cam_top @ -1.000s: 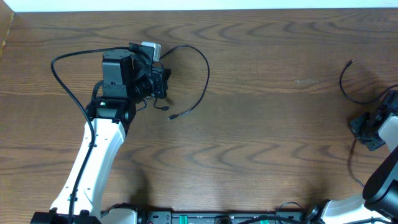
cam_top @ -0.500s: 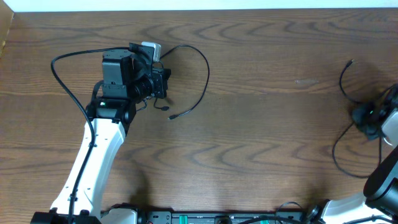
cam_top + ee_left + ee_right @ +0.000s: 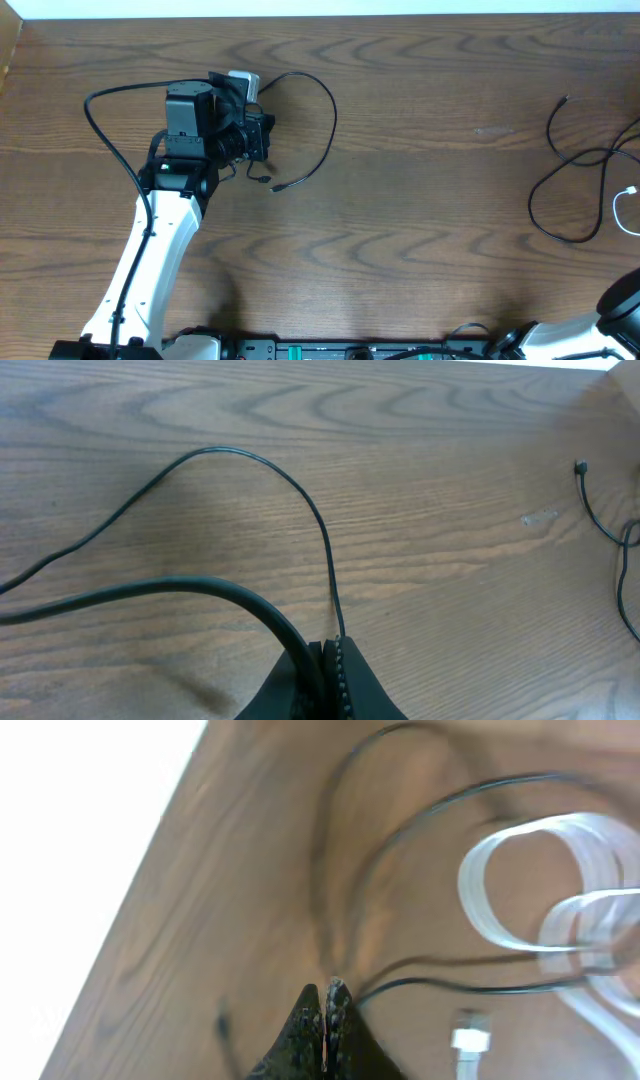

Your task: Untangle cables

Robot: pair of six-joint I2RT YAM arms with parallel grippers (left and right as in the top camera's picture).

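Note:
One black cable [image 3: 333, 115] loops from my left gripper [image 3: 260, 135] round to its plug [image 3: 278, 187]. In the left wrist view my left gripper [image 3: 335, 652] is shut on this thin cable [image 3: 322, 540]. A second black cable [image 3: 556, 150] lies at the far right in loose loops, with a white cord [image 3: 620, 205] beside it at the edge. My right gripper is outside the overhead view. In the right wrist view my right gripper [image 3: 328, 990] is shut, with the black cable [image 3: 450, 988] running from its tips, next to the white cord [image 3: 520, 895] and its white plug [image 3: 470, 1028].
The thick black robot wire [image 3: 105, 140] arcs left of the left arm and crosses the left wrist view [image 3: 150, 595]. The table's far edge [image 3: 320, 14] runs along the top. Part of the right arm [image 3: 620, 300] shows at the bottom right.
My right gripper moved right, out of the overhead view, dragging the right black cable with it. That cable spread into a wider loop and the white cord came into sight. The left arm stayed still.

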